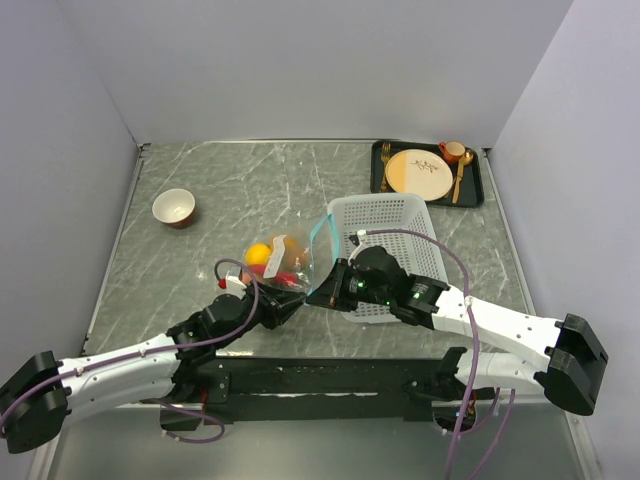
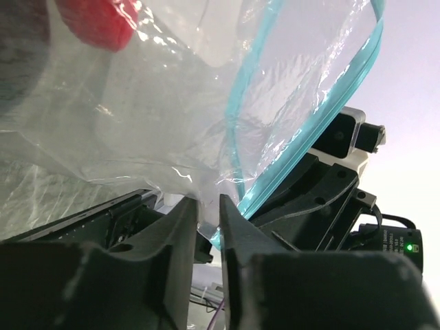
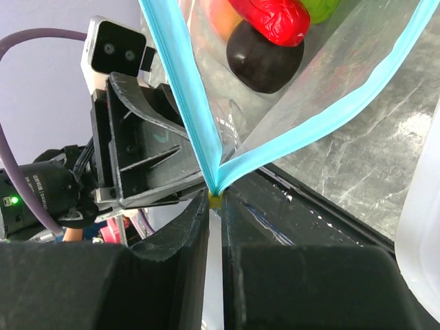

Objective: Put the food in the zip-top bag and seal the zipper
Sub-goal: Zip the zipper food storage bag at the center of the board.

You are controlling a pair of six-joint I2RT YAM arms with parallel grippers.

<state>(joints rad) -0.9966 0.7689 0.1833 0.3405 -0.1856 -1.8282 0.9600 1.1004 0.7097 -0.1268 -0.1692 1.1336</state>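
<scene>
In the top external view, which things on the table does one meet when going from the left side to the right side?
bowl → bag with food → basket → spoon. The tray overlaps the basket, so it is left out.

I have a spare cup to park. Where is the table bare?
Bare marble: between the bowl and the basket behind the bag, and left of the bag. Crowded: front centre, left gripper and right gripper pinching the bag.
</scene>
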